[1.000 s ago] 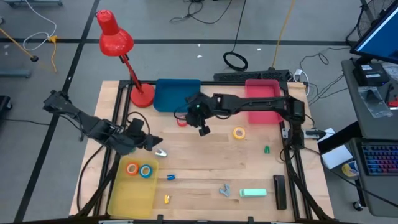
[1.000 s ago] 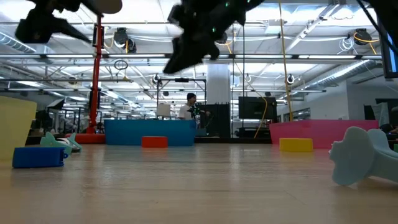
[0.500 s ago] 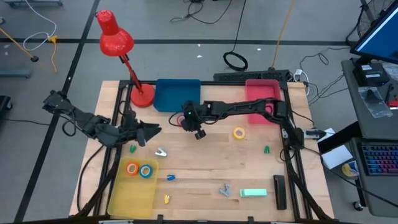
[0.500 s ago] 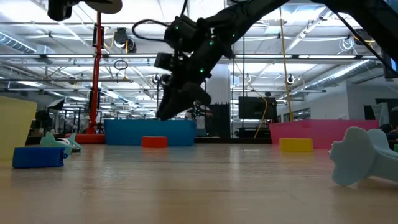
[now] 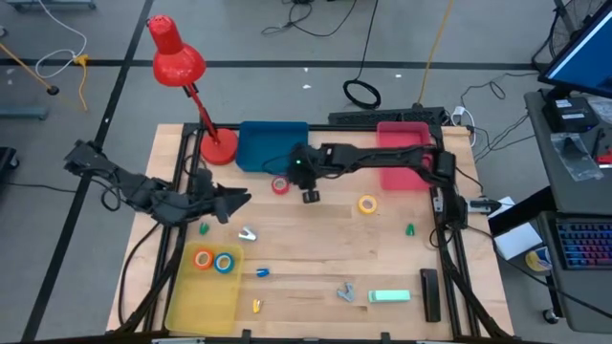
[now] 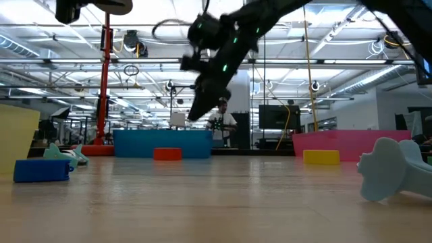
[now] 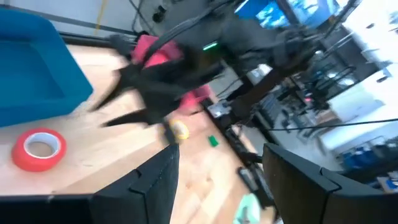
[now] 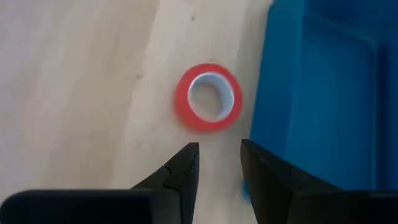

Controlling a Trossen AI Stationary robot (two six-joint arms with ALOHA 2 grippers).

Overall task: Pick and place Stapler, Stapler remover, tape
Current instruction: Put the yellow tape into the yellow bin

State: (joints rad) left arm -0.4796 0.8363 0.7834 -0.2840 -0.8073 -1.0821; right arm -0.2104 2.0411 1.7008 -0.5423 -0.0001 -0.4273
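Right gripper has moved down toward red tape, fingers parted.

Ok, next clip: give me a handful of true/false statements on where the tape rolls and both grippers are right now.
1. The red ring-shaped tape roll lies on the bare wooden table beside the blue plastic bin. True.
2. The right gripper is clamped on the red roll. False: it is above it, holding nothing.
3. The orange tape roll and blue tape roll sit in the yellow plastic tray. True.
4. The yellow tape roll is inside the pink plastic bin. False: it lies on the table just in front of that bin.
5. The left gripper holds a tape roll. False: it is open and empty.
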